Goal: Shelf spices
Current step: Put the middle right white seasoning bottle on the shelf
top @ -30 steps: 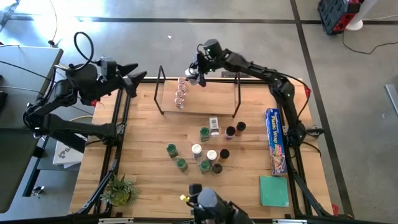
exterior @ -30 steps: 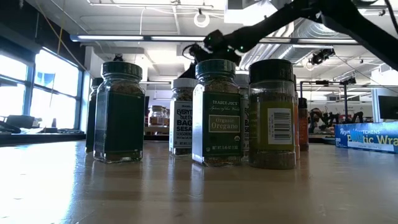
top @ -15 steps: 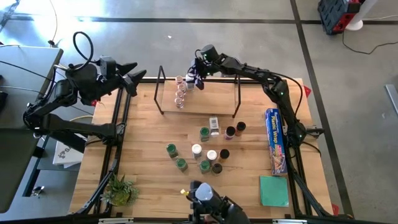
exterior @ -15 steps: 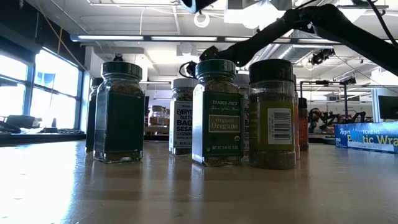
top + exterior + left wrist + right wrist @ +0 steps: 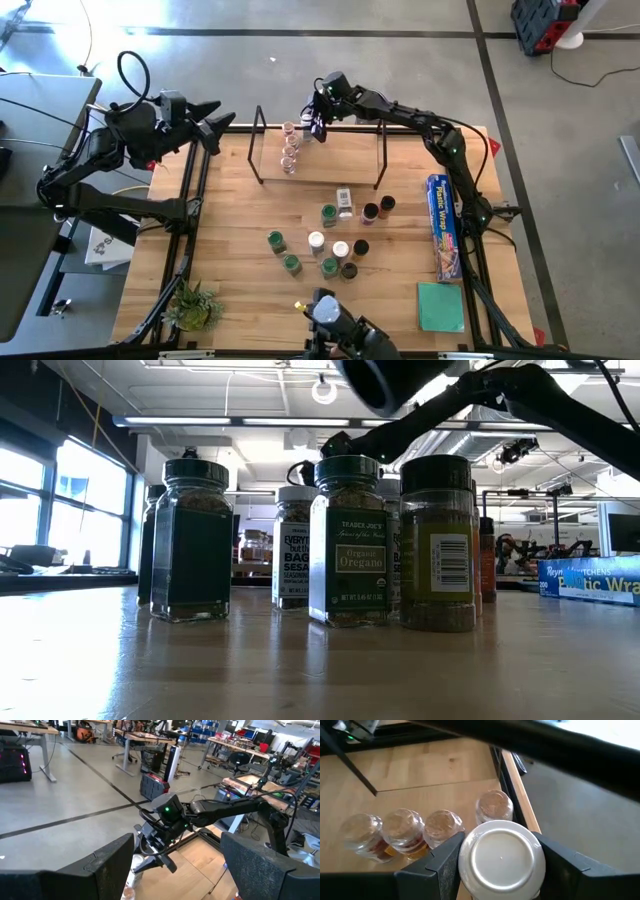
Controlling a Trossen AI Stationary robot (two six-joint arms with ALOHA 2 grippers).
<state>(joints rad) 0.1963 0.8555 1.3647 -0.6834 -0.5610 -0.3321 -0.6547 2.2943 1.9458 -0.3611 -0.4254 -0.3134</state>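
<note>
The shelf point(image 5: 340, 165), a light board between thin black wire uprights, stands at the table's far edge. Several clear-topped spice jars point(image 5: 290, 150) stand in a row on it, also seen in the right wrist view point(image 5: 402, 827). My right gripper point(image 5: 316, 122) hovers at the far end of that row, shut on a white-topped jar point(image 5: 501, 857). About a dozen loose jars point(image 5: 332, 240) stand mid-table, and fill the low view point(image 5: 350, 540). My left gripper point(image 5: 215, 125) waits open beyond the table's far left corner, its fingers wide apart point(image 5: 175, 870). My right gripper pinches the white-topped jar between its two fingers point(image 5: 445, 860), one on each side of the body just under the white lid point(image 5: 501, 855). The fingers slant down from the side. The jar is upright, lid up; its base is hidden below the lid.
A long blue wrap box point(image 5: 443, 225) lies along the right edge and a flat teal square point(image 5: 441, 305) sits at the near right corner. A small plant point(image 5: 192, 305) is at the near left corner. Bare wood lies left of the loose jars.
My right gripper, with the white-topped jar, has moved down and slightly toward the table's left, closer to the far end of the jar row on the shelf. In the last half second it has hardly shifted.
</note>
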